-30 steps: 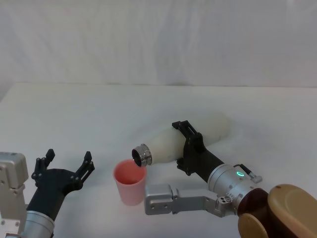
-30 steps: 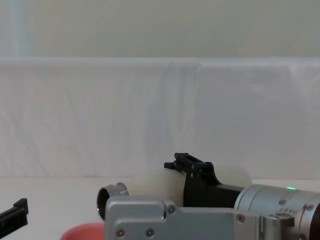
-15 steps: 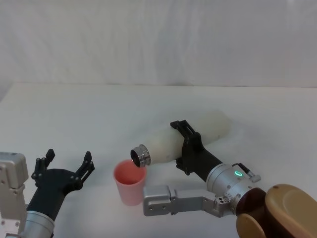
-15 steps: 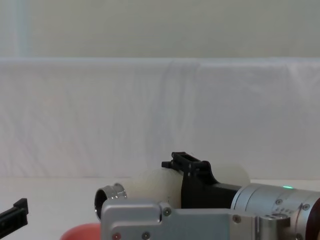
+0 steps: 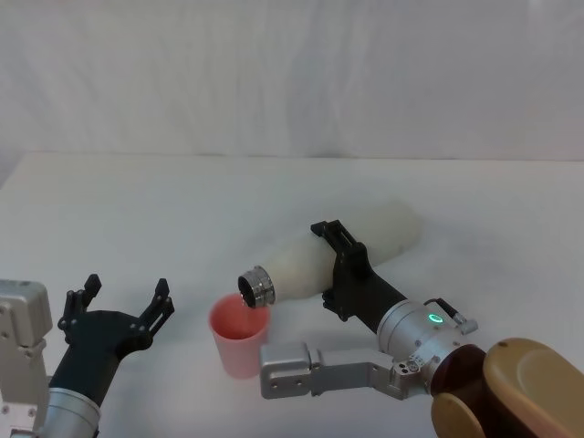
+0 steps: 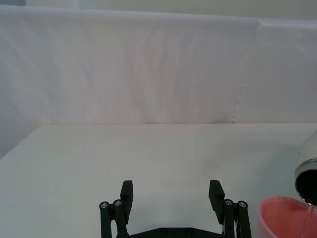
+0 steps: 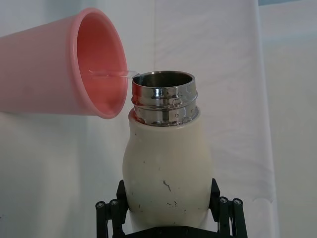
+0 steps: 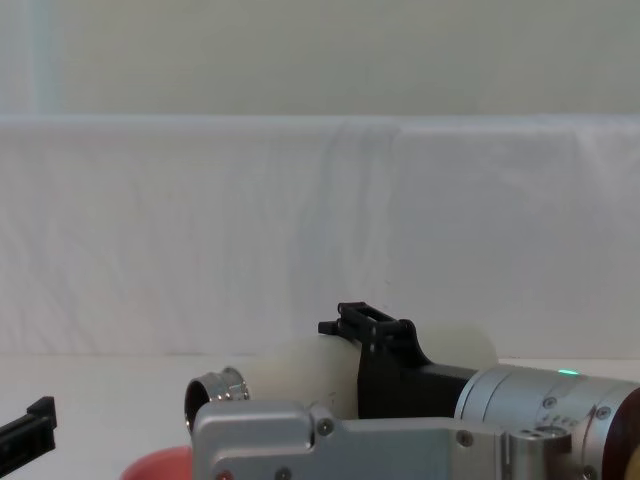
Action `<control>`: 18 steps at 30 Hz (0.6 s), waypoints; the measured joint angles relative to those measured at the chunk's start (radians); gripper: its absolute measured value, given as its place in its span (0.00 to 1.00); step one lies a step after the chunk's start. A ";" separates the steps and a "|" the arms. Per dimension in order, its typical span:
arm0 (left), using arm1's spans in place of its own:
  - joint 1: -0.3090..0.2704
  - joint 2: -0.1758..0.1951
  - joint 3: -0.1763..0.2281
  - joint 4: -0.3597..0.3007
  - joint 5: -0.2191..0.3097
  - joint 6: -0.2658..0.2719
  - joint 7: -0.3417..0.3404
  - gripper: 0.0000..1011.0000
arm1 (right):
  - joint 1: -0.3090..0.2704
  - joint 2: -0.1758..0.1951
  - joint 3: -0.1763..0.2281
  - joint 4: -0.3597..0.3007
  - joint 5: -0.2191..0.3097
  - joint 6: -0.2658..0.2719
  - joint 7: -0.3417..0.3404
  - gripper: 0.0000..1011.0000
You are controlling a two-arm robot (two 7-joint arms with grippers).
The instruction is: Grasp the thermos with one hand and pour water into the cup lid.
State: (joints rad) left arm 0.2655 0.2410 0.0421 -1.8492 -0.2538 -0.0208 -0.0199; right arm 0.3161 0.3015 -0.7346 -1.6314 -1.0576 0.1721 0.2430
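- Tabletop [image 5: 182, 210]: white, plain surface under both arms, with a white draped backdrop behind it.
- Right end effector [image 5: 336, 269]: black, clenched around the mid-body of the thermos and carrying it off the tabletop; in the right wrist view its fingers [image 7: 106, 210] press on both sides of the bottle's wide lower body.
- Thermos [image 5: 365, 246]: cream-white bottle, tipped nearly flat in the right end effector, base pointing away from the robot's left, steel neck [image 5: 255, 286] angled down beyond the fingertips. In the right wrist view the open, shiny threaded mouth [image 7: 165, 84] sits beside the cup lid's rim, and a thin clear stream of water [image 7: 111, 74] runs from the mouth over that rim into the cup. The cream body shows small dark scuffs.
- Left end effector [image 5: 119, 306]: black, released, fingers spread wide with nothing between them, low over the tabletop, well apart from the thermos and just to the left of the cup lid.
- Cup lid [image 5: 240, 335]: salmon-pink, standing upright on the tabletop just below the thermos neck, between the two end effectors. Its pink inner wall [image 7: 99, 74] receives the water; how much has gathered inside cannot be told.
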 joint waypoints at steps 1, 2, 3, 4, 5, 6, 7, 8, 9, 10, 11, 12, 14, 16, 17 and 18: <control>0.000 0.000 0.000 0.000 0.000 0.000 0.000 0.99 | 0.001 0.000 -0.001 0.000 -0.002 0.001 0.001 0.95; 0.000 0.000 0.000 0.000 0.000 0.000 0.000 0.99 | 0.001 0.000 -0.001 0.000 -0.002 0.001 0.001 0.95; 0.000 0.000 0.000 0.000 0.000 0.000 0.000 0.99 | 0.002 0.000 -0.002 0.000 -0.004 0.001 0.002 0.95; 0.000 0.000 0.000 0.000 0.000 0.000 0.000 0.99 | 0.002 0.000 -0.002 0.000 -0.006 0.003 0.002 0.95; 0.000 0.000 0.000 0.000 0.000 0.000 0.000 0.99 | 0.003 0.000 -0.003 0.000 -0.007 0.004 0.003 0.95; 0.000 0.000 0.000 0.000 0.000 0.000 0.000 0.99 | 0.003 0.000 -0.003 0.000 -0.009 0.005 0.004 0.95; 0.000 0.000 0.000 0.000 0.000 0.000 0.000 0.99 | 0.003 0.000 -0.003 0.000 -0.009 0.005 0.004 0.95; 0.000 0.000 0.000 0.000 0.000 0.000 0.000 0.99 | 0.004 0.000 -0.004 -0.001 -0.010 0.005 0.005 0.95; 0.000 0.000 0.000 0.000 0.000 0.000 0.000 0.99 | 0.004 0.000 -0.004 -0.001 -0.010 0.006 0.006 0.95; 0.000 0.000 0.000 0.000 0.000 0.000 0.000 0.99 | 0.006 -0.001 -0.005 -0.001 -0.011 0.006 0.007 0.95; 0.000 0.000 0.000 0.000 0.000 0.000 0.000 0.99 | 0.006 -0.001 -0.005 -0.001 -0.012 0.006 0.006 0.95; 0.000 0.000 0.000 0.000 0.000 0.000 0.000 0.99 | 0.006 -0.001 -0.005 -0.001 -0.012 0.006 0.007 0.95; 0.000 0.000 0.000 0.000 0.000 0.000 0.000 0.99 | 0.007 -0.001 -0.005 0.000 -0.012 0.006 0.007 0.95; 0.000 0.000 0.000 0.000 0.000 0.000 0.000 0.99 | 0.007 -0.002 -0.006 0.001 -0.012 0.006 0.007 0.95; 0.000 0.000 0.000 0.000 0.000 0.000 0.000 0.99 | 0.008 -0.002 -0.006 0.001 -0.013 0.006 0.007 0.95; 0.000 0.000 0.000 0.000 0.000 0.000 0.000 0.99 | 0.008 -0.002 -0.006 0.001 -0.013 0.006 0.007 0.95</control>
State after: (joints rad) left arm 0.2655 0.2409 0.0421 -1.8492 -0.2538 -0.0208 -0.0199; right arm 0.3243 0.2996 -0.7409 -1.6303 -1.0707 0.1779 0.2505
